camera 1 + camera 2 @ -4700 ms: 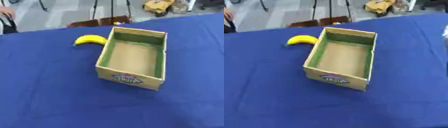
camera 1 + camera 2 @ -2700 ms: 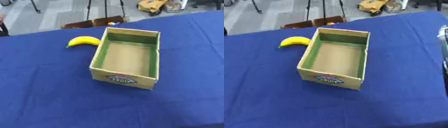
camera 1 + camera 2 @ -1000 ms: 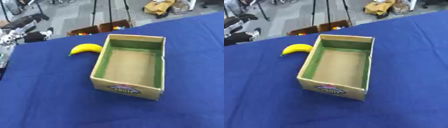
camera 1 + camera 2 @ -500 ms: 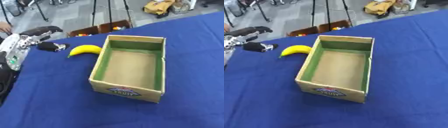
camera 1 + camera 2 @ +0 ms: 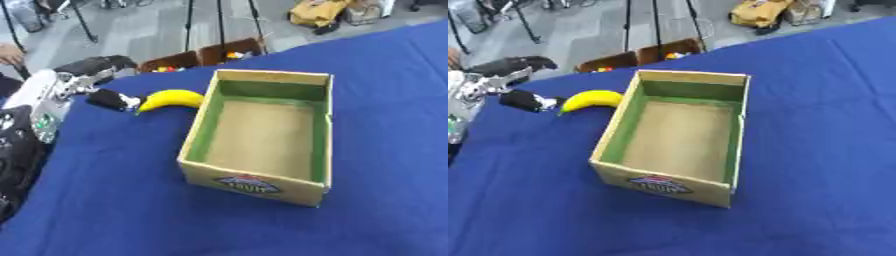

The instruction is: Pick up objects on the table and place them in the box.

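Fingers of the left hand (image 5: 92,82) reach in from the left edge, spread apart and holding nothing — a dark fingertip (image 5: 107,99) lies just beside the stem end of the banana (image 5: 171,98), though actual contact cannot be made out. The right hand shows in neither view. The banana rests on the blue table (image 5: 122,200), close to the far left corner of the box (image 5: 262,135), outside its wall. Past the table's far edge stand a brown crate with small coloured things (image 5: 203,56) and dark stand legs (image 5: 219,22) on the grey floor. The cardboard box — green inner walls, a fruit label on the near face — has nothing inside.
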Motion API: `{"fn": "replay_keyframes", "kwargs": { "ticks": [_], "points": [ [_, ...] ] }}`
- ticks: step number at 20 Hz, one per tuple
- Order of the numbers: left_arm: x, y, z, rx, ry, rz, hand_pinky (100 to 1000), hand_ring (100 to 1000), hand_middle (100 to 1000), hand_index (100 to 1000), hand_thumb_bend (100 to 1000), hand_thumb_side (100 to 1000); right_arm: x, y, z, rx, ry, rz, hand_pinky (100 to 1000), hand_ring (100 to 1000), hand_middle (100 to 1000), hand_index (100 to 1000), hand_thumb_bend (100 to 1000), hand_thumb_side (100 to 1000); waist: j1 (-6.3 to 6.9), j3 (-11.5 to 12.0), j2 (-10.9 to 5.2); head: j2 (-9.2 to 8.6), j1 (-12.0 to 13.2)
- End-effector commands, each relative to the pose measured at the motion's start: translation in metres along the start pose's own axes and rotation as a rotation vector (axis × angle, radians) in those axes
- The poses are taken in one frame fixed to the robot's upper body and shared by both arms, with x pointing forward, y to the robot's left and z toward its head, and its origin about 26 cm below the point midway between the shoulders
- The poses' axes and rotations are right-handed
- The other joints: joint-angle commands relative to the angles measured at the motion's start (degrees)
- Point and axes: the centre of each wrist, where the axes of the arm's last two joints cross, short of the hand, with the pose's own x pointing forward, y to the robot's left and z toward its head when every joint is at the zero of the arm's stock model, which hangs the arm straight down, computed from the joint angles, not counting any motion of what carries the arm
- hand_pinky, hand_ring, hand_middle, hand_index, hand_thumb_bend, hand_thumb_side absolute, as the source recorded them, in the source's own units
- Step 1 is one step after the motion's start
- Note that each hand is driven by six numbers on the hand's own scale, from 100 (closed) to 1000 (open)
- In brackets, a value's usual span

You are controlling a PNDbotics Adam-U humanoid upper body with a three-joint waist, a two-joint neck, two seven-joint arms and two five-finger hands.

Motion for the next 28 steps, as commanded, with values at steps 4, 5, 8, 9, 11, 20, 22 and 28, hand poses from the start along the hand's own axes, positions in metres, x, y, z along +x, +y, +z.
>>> {"fn": "replay_keyframes", "kwargs": {
  "ticks": [4,5,8,9,11,20,22,28],
  "points": [
    [0.004,0.018,0.001,0.045,-0.026,-0.035,1000,1000,1000,1000,346,609,0.005,-0.005,-0.011,-0.009,-0.047,0.001,730,864,788,912,100,1000,-0.07,-0.5,-0.69,-1.16,0.7],
    [0.005,0.018,0.0,0.044,-0.029,-0.035,1000,1000,1000,1000,308,579,0.005,-0.005,-0.012,-0.009,-0.049,-0.001,730,864,788,912,100,1000,0.01,-0.7,-0.57,-1.33,0.8],
    [0.009,0.017,-0.002,0.046,-0.04,-0.035,1000,1000,1000,1000,268,551,0.006,-0.004,-0.014,-0.011,-0.055,-0.007,730,864,788,912,100,1000,0.24,-1.2,-0.22,-1.84,1.2],
    [0.01,0.017,-0.003,0.048,-0.043,-0.034,974,1000,1000,1000,233,533,0.006,-0.004,-0.014,-0.012,-0.057,-0.009,730,863,787,912,100,1000,0.33,-1.5,-0.09,-2.02,1.3],
    [0.012,0.016,-0.005,0.052,-0.044,-0.03,936,1000,1000,1000,222,529,0.007,-0.004,-0.015,-0.012,-0.061,-0.012,731,863,786,912,100,1000,0.53,-1.8,0.18,-2.42,1.7],
    [0.011,0.016,-0.006,0.058,-0.051,0.024,965,1000,1000,1000,118,485,0.009,-0.004,-0.019,-0.019,-0.074,-0.019,732,861,783,911,100,1000,1.3,-2.9,1.38,-3.91,2.9],
    [0.01,0.015,-0.006,0.06,-0.059,0.04,965,1000,1000,1000,100,465,0.009,-0.004,-0.02,-0.021,-0.074,-0.02,733,861,782,911,100,1000,1.39,-3.0,1.63,-4.07,3.0],
    [0.006,0.015,-0.005,0.052,-0.064,0.07,969,1000,1000,1000,100,438,0.01,-0.004,-0.023,-0.027,-0.083,-0.023,733,860,780,910,100,1000,1.66,-3.7,2.49,-4.59,3.2]
  ]
}}
